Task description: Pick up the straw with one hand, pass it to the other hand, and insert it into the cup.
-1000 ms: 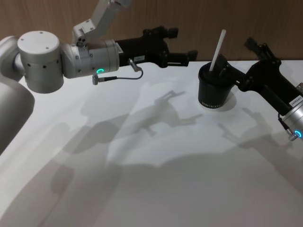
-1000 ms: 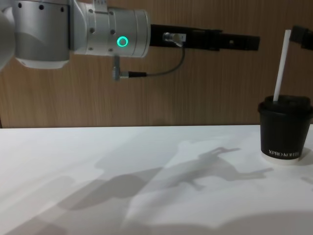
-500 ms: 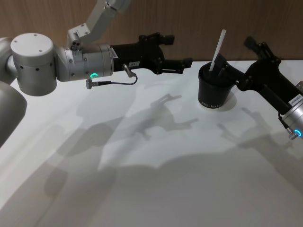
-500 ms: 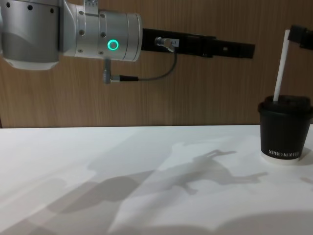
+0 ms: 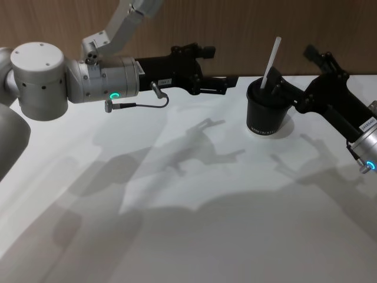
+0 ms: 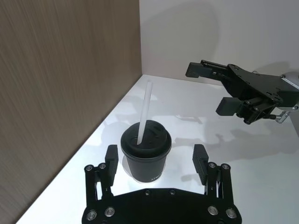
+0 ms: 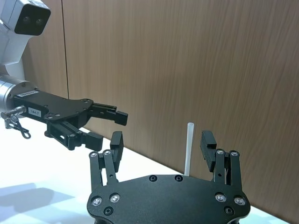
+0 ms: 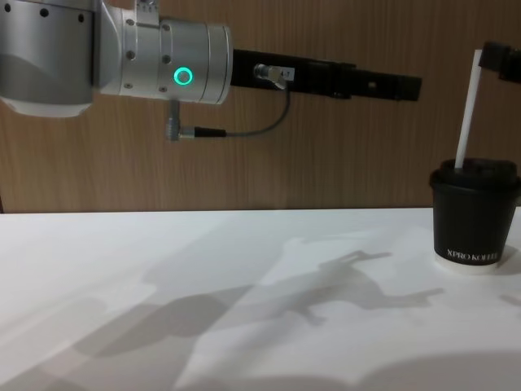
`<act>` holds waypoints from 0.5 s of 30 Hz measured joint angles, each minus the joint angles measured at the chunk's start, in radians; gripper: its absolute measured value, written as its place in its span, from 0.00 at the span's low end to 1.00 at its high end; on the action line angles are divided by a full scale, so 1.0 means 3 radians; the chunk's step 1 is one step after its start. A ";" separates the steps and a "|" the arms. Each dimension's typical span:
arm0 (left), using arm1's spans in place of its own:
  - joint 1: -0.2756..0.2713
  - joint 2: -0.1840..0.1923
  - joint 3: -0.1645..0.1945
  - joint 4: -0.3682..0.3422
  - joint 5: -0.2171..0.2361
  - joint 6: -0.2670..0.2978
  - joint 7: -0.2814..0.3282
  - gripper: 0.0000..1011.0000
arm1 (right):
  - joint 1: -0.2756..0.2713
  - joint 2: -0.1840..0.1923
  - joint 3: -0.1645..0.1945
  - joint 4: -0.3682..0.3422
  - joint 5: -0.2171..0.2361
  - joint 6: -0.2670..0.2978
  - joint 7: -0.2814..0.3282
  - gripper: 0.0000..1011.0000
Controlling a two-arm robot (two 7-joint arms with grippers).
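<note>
The black cup (image 5: 268, 111) stands at the table's far right, its lettering facing the chest view (image 8: 474, 225). The white straw (image 5: 272, 59) is in the lid and leans slightly; it is also visible from the side (image 8: 466, 104). My right gripper (image 5: 293, 69) is open beside the cup. The straw (image 7: 188, 148) rises beyond its fingertips (image 7: 208, 142) without touching them. My left gripper (image 5: 217, 66) hovers open to the cup's left, well above the table. From its wrist, the cup (image 6: 145, 157) and straw (image 6: 144, 112) lie ahead, beyond its fingers (image 6: 111, 159).
A wooden wall (image 5: 247, 17) runs close behind the cup. A thin dark cable (image 5: 138, 105) hangs under the left arm's silver wrist (image 8: 163, 53). The white table (image 5: 188, 212) spreads wide in front, crossed by arm shadows.
My left arm has drawn back to the left, away from the cup. The right gripper, straw and cup have not moved.
</note>
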 joint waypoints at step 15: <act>0.0004 0.0012 0.0004 -0.0012 -0.0002 0.0009 -0.0006 0.99 | 0.0003 0.0004 -0.0003 0.0000 -0.0003 -0.0001 0.0000 0.99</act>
